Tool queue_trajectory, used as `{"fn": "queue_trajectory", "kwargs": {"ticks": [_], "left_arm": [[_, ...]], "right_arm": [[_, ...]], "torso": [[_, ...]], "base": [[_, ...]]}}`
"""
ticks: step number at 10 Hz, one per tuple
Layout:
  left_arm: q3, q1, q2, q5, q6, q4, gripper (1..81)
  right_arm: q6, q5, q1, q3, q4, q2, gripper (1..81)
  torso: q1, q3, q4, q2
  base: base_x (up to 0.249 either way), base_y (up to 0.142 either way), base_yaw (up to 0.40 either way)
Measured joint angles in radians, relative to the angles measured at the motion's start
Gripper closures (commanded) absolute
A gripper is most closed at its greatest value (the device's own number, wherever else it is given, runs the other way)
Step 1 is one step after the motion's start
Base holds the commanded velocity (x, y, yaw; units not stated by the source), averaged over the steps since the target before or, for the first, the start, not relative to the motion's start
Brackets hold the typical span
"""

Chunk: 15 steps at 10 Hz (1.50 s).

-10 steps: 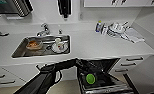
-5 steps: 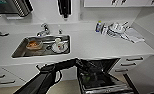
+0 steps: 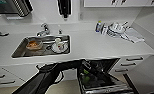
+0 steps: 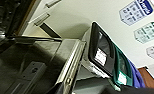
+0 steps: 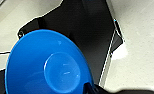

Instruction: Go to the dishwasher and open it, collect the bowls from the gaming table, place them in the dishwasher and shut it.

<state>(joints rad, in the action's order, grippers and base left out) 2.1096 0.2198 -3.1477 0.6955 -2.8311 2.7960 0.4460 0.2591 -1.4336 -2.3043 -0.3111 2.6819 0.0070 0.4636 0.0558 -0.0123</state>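
Stainless sink [image 3: 19,51]: in your head view it sits at ten o'clock in the white counter [image 3: 98,45], holding an orange-filled dish [image 3: 33,45] and a plate with a cup [image 3: 58,46].
Dishwasher [image 3: 103,83]: at five o'clock, under the counter; door dropped open, dark rack out.
Lime green bowl [image 3: 86,75]: patches of green show in the rack's near-left part; you cannot make out its outline.
Left arm [image 3: 43,80]: comes in from seven o'clock and reaches over the rack; its gripper's state you cannot tell.
Dish pile [image 3: 115,28]: at one o'clock on the counter, beside a folded cloth [image 3: 133,36].
Left wrist view: you see the dishwasher's open door edge [image 4: 70,65], white drawers [image 4: 40,18] and waste bins [image 4: 105,57] near a wall.
Right wrist view: blue bowl [image 5: 46,65] fills the near field, its open inside towards you, touching a dark gripper part at the rim; whether the fingers clench it you cannot tell.
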Motion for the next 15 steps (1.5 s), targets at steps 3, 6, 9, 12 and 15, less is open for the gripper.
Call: {"fn": "queue_trajectory", "kwargs": {"ticks": [3,6,9,12,15], "left_arm": [[-0.258,-0.011,0.200,0.005,0.000,0.013,1.0],[-0.477,0.042,0.438,-0.033,0.000,0.043,1.0],[-0.575,0.235,0.629,-0.140,0.000,0.050,1.0],[-0.609,0.488,0.760,-0.264,0.000,0.051,1.0],[-0.576,0.718,0.813,-0.386,0.000,0.051,1.0]], "right_arm": [[0.000,0.000,0.007,0.000,0.001,-0.001,81.1],[0.000,0.001,0.013,0.000,0.002,-0.011,81.1],[0.011,0.001,0.013,0.000,0.004,-0.014,81.1],[0.023,0.003,0.018,0.026,0.004,-0.044,81.1],[0.051,0.011,0.060,0.158,0.004,-0.140,81.1]], "torso": [[0.000,0.000,0.000,0.000],[0.000,0.000,0.000,0.000],[0.000,0.000,0.000,0.000],[0.000,0.000,0.000,0.000],[0.000,0.000,0.000,0.000]], "base": [[0.000,0.000,0.000],[0.000,0.000,0.000],[0.000,0.000,0.000],[0.000,0.000,0.000],[0.000,0.000,0.000]]}}
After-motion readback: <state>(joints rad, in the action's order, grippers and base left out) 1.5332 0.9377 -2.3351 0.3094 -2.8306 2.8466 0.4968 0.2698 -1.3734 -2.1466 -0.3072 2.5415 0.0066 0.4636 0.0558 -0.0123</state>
